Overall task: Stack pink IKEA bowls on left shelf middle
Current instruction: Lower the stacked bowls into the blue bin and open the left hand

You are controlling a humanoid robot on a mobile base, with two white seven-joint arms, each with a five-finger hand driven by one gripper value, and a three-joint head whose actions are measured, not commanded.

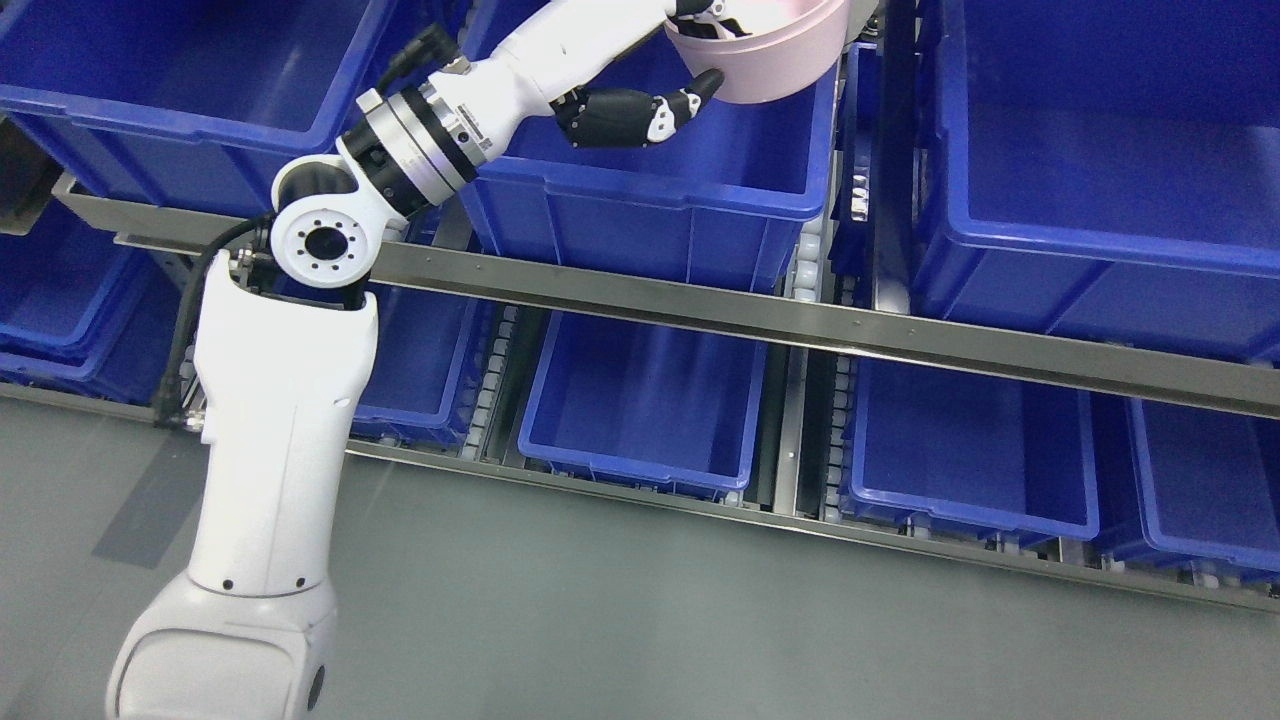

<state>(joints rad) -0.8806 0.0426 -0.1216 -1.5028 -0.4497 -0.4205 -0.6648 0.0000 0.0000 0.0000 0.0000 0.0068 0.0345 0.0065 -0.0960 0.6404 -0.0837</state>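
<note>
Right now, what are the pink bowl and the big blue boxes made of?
The pink bowl, held in the left hand, looks like smooth matte plastic: even colour, soft sheen, no glaze. The blue boxes look like hard moulded plastic, with thick rims and glossy walls. The rail in front looks like brushed metal.

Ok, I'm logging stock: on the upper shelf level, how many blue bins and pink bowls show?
Blue bins: 3
Pink bowls: 1, held in the left robot hand
Total: 4
</note>
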